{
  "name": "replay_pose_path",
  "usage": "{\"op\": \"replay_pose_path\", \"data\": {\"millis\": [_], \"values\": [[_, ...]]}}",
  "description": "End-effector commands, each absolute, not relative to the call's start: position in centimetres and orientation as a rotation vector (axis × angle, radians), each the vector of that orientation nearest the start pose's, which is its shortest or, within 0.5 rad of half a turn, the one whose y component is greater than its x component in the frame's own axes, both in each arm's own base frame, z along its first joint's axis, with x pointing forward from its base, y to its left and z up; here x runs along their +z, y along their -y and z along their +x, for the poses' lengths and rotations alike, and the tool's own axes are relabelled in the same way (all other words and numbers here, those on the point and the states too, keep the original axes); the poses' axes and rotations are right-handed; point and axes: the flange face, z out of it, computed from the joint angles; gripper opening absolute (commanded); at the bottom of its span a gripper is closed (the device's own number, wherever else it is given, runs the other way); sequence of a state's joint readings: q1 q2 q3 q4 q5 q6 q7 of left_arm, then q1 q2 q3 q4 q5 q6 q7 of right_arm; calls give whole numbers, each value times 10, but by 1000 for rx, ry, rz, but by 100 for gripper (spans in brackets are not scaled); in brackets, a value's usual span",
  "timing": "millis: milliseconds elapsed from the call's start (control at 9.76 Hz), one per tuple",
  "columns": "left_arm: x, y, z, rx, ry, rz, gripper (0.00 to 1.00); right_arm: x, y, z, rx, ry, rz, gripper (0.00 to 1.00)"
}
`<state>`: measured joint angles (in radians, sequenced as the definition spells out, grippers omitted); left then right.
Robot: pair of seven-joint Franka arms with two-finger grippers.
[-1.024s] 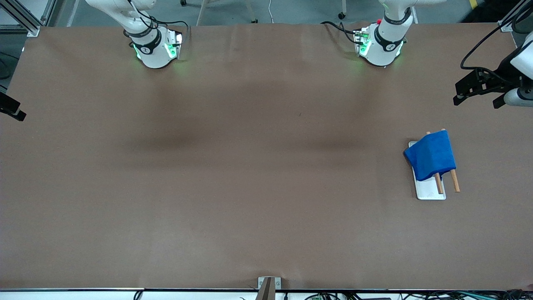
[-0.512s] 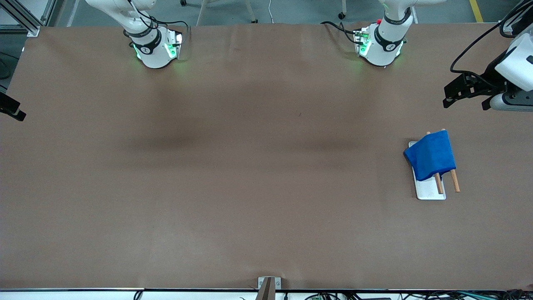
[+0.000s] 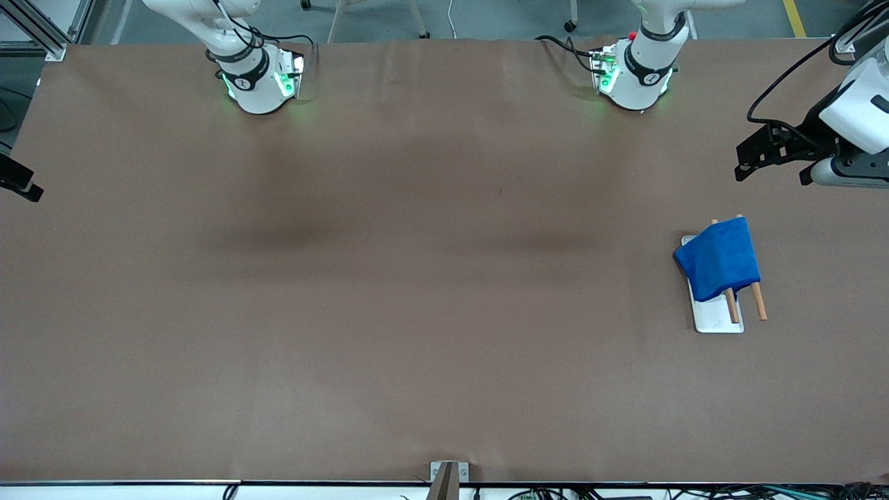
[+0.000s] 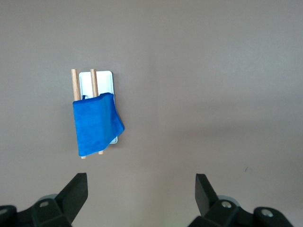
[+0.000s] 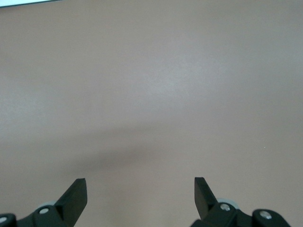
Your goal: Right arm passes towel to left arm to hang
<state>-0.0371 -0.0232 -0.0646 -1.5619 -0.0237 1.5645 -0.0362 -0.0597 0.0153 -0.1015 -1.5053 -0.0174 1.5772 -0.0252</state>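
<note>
Front view: one towel [image 3: 719, 258] draped over two rods [image 3: 758, 301]; left hand [image 3: 774, 153], right hand [image 5: 140, 201] both wide, empty

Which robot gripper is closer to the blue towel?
The left. The left gripper hangs open over the table at its own arm's end, close to the towel draped on its rack. The right gripper, also open, is over bare table at the right arm's end.
</note>
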Motion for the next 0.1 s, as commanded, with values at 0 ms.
{"op": "replay_pose_path", "data": {"millis": [0], "values": [[623,50,548,-9,-46,-3147,100,650,95,555,-93,-205,-3162,100]]}}
